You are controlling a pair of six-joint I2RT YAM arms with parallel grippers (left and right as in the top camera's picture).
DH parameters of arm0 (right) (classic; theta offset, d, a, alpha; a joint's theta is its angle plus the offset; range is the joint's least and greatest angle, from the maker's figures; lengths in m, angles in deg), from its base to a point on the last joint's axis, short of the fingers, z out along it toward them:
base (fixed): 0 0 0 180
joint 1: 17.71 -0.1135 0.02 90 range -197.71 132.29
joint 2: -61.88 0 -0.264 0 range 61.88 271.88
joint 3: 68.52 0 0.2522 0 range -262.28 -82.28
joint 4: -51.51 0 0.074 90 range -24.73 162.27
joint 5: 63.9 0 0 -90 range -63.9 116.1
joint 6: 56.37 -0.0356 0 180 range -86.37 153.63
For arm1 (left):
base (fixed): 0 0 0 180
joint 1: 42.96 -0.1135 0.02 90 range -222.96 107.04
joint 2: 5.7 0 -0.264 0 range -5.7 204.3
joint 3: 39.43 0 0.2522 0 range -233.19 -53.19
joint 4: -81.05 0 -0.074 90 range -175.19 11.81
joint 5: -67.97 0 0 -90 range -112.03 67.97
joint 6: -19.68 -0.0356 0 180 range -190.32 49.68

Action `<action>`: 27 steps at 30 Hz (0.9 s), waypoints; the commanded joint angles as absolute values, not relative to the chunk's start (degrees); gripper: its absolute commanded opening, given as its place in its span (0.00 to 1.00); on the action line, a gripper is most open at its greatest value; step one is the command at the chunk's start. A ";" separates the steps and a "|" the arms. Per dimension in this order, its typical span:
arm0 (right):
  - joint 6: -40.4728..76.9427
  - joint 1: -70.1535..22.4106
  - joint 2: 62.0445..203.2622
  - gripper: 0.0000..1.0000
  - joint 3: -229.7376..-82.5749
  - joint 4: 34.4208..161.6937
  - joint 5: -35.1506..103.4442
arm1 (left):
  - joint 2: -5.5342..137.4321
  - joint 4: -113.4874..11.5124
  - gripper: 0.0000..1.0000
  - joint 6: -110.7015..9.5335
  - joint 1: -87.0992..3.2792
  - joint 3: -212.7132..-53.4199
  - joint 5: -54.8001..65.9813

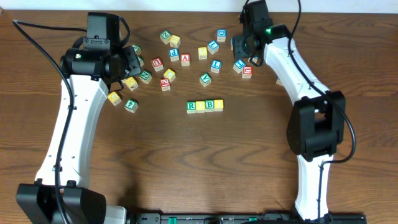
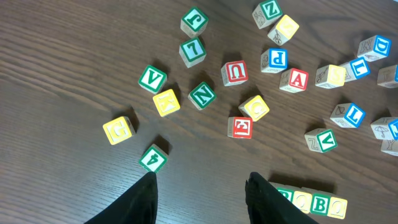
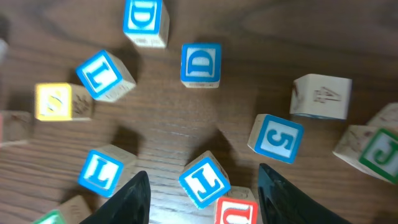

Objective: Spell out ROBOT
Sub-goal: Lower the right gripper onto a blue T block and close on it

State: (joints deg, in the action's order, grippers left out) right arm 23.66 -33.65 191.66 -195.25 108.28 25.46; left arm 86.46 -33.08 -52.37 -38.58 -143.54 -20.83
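Right gripper: spread and empty, low over the scatter at the upper right of the overhead frame.
Blue block: directly between my fingers, centre bottom of the right wrist frame. It is turned diagonal to them. The letter looks like a T, though I cannot rule out an L.
Red block: just beside the blue block's lower corner, so I judge it could get in the way as I close.
Row: four blocks running left to right at mid table, down-left of the blue block. The open end is on the right.
Left gripper: spread and empty, well apart at the upper left. The right arm is the nearer one.
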 commanded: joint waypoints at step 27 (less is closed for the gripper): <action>36.07 -35.14 199.61 0.39 -195.68 108.76 28.61 | 86.81 -30.69 0.45 -52.93 -38.66 -142.66 -20.99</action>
State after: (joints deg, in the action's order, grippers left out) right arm 35.63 -34.24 197.93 -195.25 108.38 28.10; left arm 86.46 -31.17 -52.37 -38.58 -143.54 -20.83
